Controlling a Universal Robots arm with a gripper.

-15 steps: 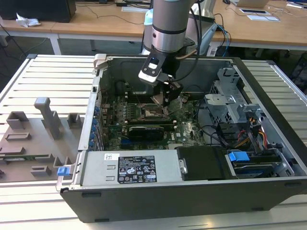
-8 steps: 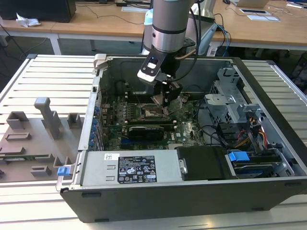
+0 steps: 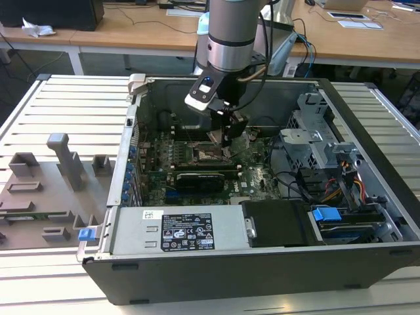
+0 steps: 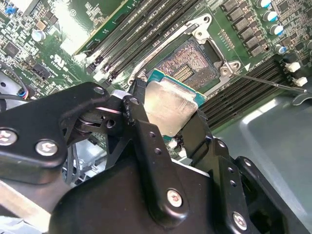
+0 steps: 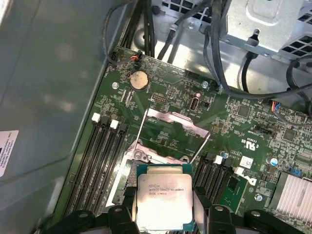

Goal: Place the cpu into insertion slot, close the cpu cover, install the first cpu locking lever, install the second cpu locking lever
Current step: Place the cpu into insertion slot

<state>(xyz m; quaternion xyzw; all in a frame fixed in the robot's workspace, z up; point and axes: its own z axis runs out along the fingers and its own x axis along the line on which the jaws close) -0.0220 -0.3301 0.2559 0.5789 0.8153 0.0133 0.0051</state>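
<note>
My gripper point(image 3: 226, 139) hangs inside the open computer case, just above the green motherboard. It is shut on the cpu point(image 5: 163, 200), a small square chip with a pale metal face, also seen in the second wrist view point(image 4: 170, 105), gripped at two opposite edges by the black fingers point(image 4: 139, 122). The chip is held tilted right over the near edge of the insertion slot point(image 4: 187, 63), whose dark contact field lies bare. The cpu cover point(image 5: 173, 121) stands swung open beyond the slot. Two thin locking levers point(image 5: 141, 131) are raised beside it.
Memory slots point(image 5: 97, 156) flank the socket, and a long black card point(image 3: 203, 178) lies in front of it. A grey power supply point(image 3: 190, 230), a drive cage point(image 3: 315, 138) and loose cables point(image 3: 341, 190) crowd the case. A grey fixture tray point(image 3: 52, 190) sits outside at the exterior view's left.
</note>
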